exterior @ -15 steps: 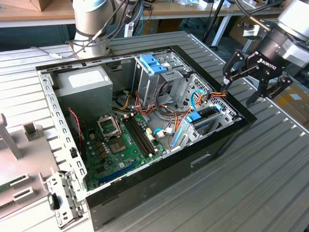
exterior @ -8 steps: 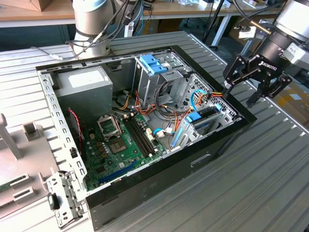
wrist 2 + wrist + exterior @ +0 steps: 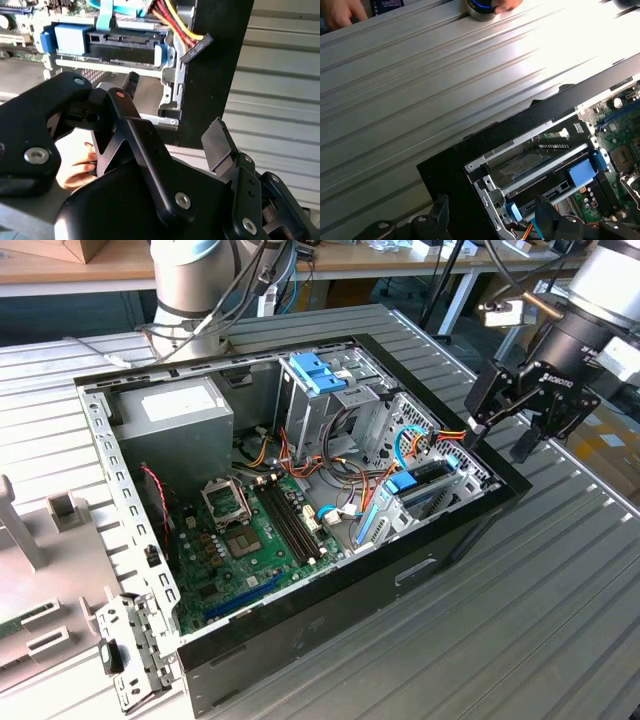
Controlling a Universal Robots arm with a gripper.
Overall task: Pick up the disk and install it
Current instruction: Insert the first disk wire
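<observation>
Just beyond the corner of the open computer case (image 3: 330, 590), I have the gripper (image 3: 500, 430) hovering above the ribbed tabletop (image 3: 520, 620), its jaws spread apart and holding nothing. In the second wrist view the gripper (image 3: 172, 112) shows two black fingers (image 3: 218, 142) with a clear gap between them. The disk (image 3: 428, 483) sits in the drive bay at the case's corner, just beside the jaws and below them, with a blue tab on its near end. In the second wrist view the disk (image 3: 122, 42) lies past the fingertips, its black connector edge facing them, and red, yellow and black power wires (image 3: 175, 20) run down to a plug beside it. In the first wrist view the disk (image 3: 545, 167) rests inside the metal cage (image 3: 490, 192).
</observation>
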